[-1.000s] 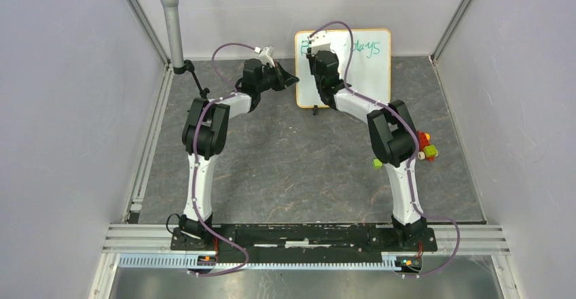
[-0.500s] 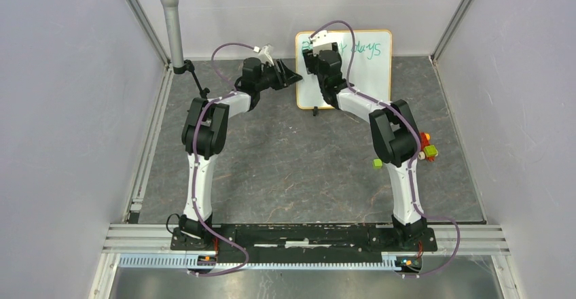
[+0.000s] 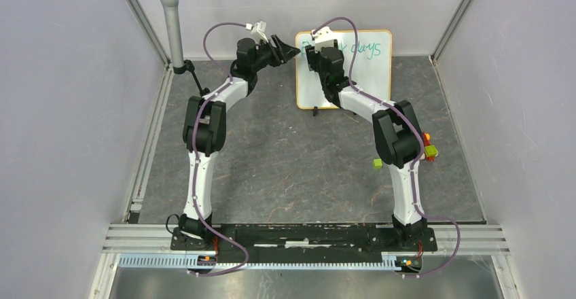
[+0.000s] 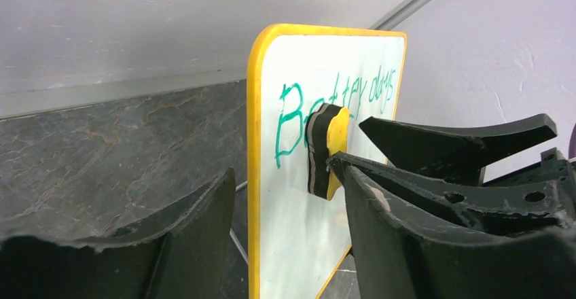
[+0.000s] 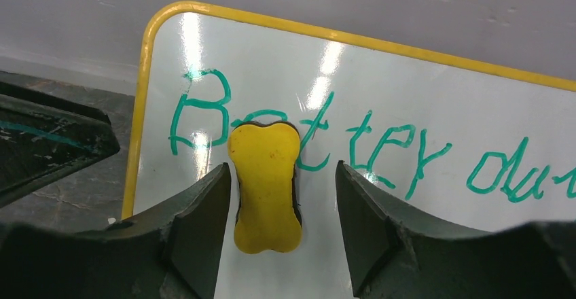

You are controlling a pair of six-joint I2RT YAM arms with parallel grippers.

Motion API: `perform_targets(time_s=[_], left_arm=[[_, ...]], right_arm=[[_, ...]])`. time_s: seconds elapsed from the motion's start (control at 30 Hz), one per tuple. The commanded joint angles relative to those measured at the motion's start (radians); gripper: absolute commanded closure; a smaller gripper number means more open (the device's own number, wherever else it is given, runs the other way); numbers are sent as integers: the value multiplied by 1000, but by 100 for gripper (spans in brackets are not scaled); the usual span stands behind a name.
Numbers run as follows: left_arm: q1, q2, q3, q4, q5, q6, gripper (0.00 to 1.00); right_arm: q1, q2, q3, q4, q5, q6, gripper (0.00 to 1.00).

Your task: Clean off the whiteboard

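The grey stone-patterned bench [image 3: 292, 156] runs from my bases to the back wall [image 3: 272, 0], and the whiteboard [image 3: 367, 75] stands upright on it against that wall, right of centre. From above, my right arm [image 3: 353, 98] covers the board's left part, so only "days" reads there. The right wrist camera shows the board face-on, with teal "Better" and a yellow bone-shaped eraser [image 5: 266, 183] sitting over the first "e". My right end effector [image 5: 284, 170] stands wide, its left finger just beside the eraser and its right finger apart from it. The left wrist camera sees the board nearly edge-on and shows the eraser's dark layer lying flat on the white face. My left end effector [image 4: 285, 177] is wide too, grasping nothing, with the board's orange-yellow left edge showing in its gap. A grey cylinder on a black stalk [image 3: 172, 20] stands back left, and small coloured blocks [image 3: 428, 151] lie by my right elbow
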Motion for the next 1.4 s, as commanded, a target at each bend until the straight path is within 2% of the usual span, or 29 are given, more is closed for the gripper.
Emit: perform_targets(time_s=[0.0, 0.1, 0.27, 0.4, 0.77, 0.9, 1.1, 1.27, 1.37], left_arm=[[3, 47, 7, 35, 20, -32, 37], [6, 54, -10, 68, 38, -54, 41], [6, 69, -15, 83, 76, -57, 42], [5, 82, -23, 112, 90, -79, 51], [4, 120, 3, 189, 142, -114, 54], [4, 137, 21, 206, 155, -134, 59], [4, 151, 28, 238, 168, -153, 65], [4, 150, 26, 247, 183, -137, 66], [4, 143, 23, 249, 198, -113, 64]], right_arm=[[-5, -42, 57, -4, -21, 19, 38], [-5, -32, 61, -9, -26, 19, 39], [-5, -10, 84, -26, -31, 21, 41], [-5, 2, 88, -27, -18, 7, 41], [-5, 37, 109, -41, -22, 2, 42], [-5, 43, 106, -42, -13, -8, 42], [-5, 46, 102, -41, 0, -16, 51], [-6, 48, 103, -40, 4, -21, 53], [-7, 48, 101, -43, 7, -19, 50]])
